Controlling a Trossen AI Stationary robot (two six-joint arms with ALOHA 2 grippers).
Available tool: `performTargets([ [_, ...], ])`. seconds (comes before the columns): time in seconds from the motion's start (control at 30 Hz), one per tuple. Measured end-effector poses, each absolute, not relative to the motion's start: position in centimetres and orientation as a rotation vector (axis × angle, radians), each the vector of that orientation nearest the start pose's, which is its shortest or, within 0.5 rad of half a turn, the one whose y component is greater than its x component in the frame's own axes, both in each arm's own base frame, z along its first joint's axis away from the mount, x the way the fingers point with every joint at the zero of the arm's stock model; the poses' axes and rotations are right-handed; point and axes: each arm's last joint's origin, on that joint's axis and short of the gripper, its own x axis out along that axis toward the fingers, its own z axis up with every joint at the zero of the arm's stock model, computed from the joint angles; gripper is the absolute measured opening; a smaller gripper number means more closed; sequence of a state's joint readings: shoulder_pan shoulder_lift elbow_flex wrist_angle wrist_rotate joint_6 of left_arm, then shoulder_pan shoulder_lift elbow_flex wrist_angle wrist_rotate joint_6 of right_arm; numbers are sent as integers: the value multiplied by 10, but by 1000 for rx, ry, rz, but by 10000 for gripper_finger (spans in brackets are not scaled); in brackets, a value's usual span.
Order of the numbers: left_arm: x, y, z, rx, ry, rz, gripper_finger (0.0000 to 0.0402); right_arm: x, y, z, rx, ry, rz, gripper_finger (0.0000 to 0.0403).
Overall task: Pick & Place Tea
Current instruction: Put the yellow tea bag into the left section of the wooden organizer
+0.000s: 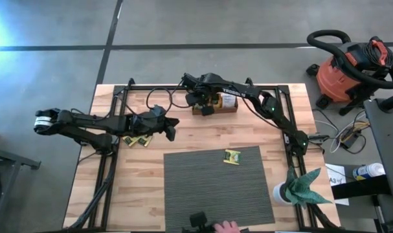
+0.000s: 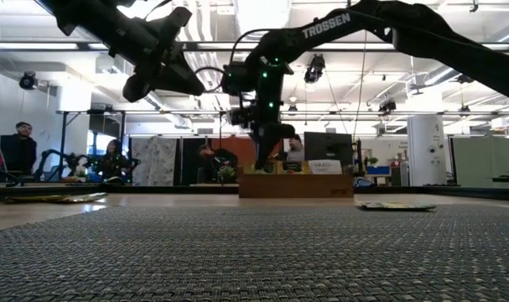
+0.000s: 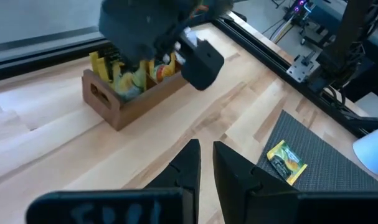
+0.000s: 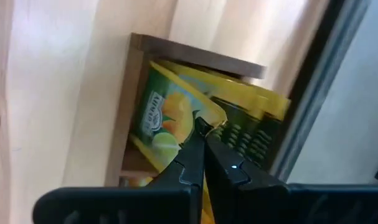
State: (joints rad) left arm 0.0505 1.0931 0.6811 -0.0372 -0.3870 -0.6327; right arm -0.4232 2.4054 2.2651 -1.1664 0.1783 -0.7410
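A brown wooden tray (image 1: 217, 103) stands at the table's far side with several yellow-green and orange tea sachets (image 3: 136, 78) upright in it. My right gripper (image 4: 202, 129) points down into the tray's end compartment, shut on one yellow-green sachet (image 4: 170, 118). It also shows above the tray in the low view (image 2: 267, 143). One yellow-green sachet (image 1: 232, 156) lies flat on the dark mat (image 1: 202, 194). A few more sachets (image 1: 136, 140) lie on the wood under my left arm. My left gripper (image 3: 205, 158) is shut and empty, held above the table left of the tray. My right gripper pinches the upper edge (image 4: 208, 117) of the yellow-green sachet between its two fingertips. The fingers come from above, pointing down into the compartment. The sachet stands upright in the tray, leaning among the other sachets; its lower part is inside the tray.
A white cup with a green leafy thing (image 1: 298, 188) stands at the mat's near right corner. A person's hand (image 1: 225, 226) shows at the table's near edge. An orange shop vacuum (image 1: 351, 68) stands on the floor past the right side. People sit in the room behind.
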Motion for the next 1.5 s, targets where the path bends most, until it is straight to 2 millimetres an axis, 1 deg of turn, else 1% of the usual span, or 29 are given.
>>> performTargets([
  [0.13, 231, 23, 254, -536, 294, 555, 39, 446, -205, 202, -448, 1442, 0, 9],
  [0.27, 231, 23, 253, -534, 303, 557, 39, 450, -201, 202, -426, 1421, -39, 11],
  [0.37, 231, 23, 252, -531, 317, 561, 39, 452, -202, 206, -420, 1403, -56, 22],
  [0.53, 230, 23, 251, -532, 325, 564, 39, 453, -204, 211, -395, 1380, -137, 61],
  [0.7, 230, 22, 250, -531, 334, 566, 39, 453, -206, 212, -432, 1406, -203, 108],
  [0.83, 227, 22, 248, -532, 371, 576, 39, 451, -205, 221, -427, 1387, -219, 134],
  [1.03, 211, 19, 245, -566, 471, 601, 39, 445, -204, 245, -410, 1321, -253, 144],
  [1.17, 193, 17, 247, -595, 529, 631, 39, 440, -204, 259, -367, 1277, -248, 140],
  [1.33, 170, 11, 245, -615, 640, 671, 39, 432, -206, 272, -307, 1257, -300, 132],
  [1.43, 161, 8, 239, -633, 715, 686, 39, 429, -204, 282, -284, 1225, -308, 127],
  [1.5, 157, 7, 228, -670, 783, 684, 39, 429, -202, 285, -220, 1186, -274, 125],
])
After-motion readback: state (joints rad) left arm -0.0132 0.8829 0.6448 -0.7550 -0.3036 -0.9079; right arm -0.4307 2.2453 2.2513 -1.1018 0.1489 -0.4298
